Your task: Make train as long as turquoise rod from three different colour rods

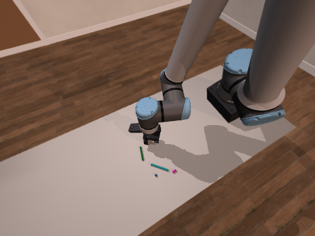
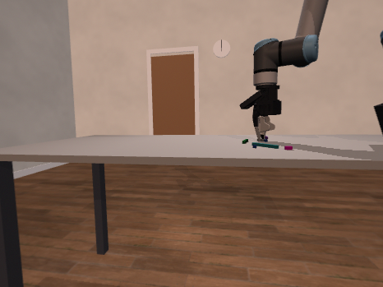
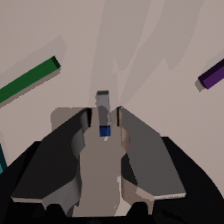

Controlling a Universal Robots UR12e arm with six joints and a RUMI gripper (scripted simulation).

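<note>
Tool (image 1: 151,143) (image 2: 261,139) (image 3: 104,109) slightly apart, gripping nothing, astride grey rod (image 3: 103,106): slim, square-ended. Long axis runs up-down in wrist view, lower end toward blue rod (image 3: 104,131).

Smooth matt pale tabletop (image 1: 84,186) (image 2: 136,149) (image 3: 150,30) above wood-look plank floor (image 1: 91,71) (image 2: 185,234).
</note>
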